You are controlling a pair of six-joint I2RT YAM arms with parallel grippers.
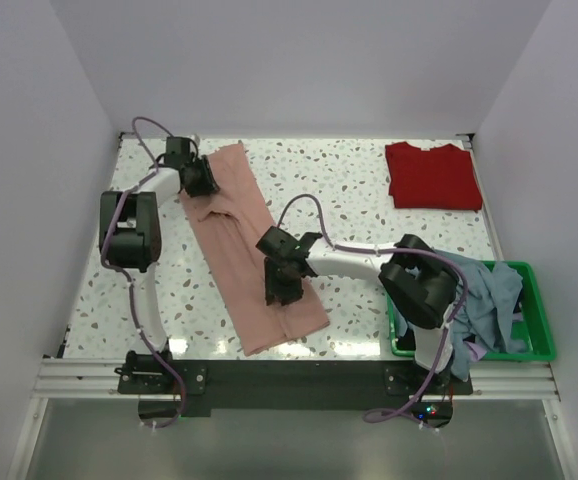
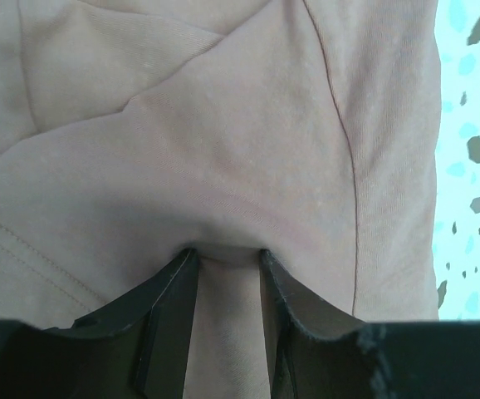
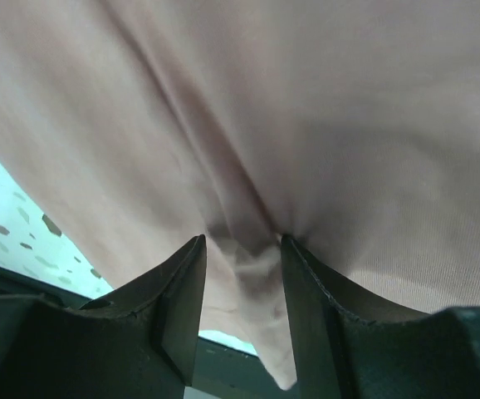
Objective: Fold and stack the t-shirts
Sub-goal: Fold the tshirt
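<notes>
Far left: left gripper (image 1: 201,182) part open, fingertips on salmon-pink t-shirt (image 1: 254,250). Shirt lay as long diagonal strip on speckled surface (image 1: 349,200). Centre: right gripper (image 1: 281,285) part open on same shirt toward its near end. Far right corner: red t-shirt (image 1: 432,175), folded flat. Near right: blue-grey t-shirt (image 1: 484,295) spilled over green basket (image 1: 541,310).

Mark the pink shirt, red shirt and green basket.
pink shirt (image 1: 231,235): top view, middle of the long folded strip.
red shirt (image 1: 433,176): top view, centre of the folded shirt.
green basket (image 1: 541,318): top view, right-hand rim.
</notes>
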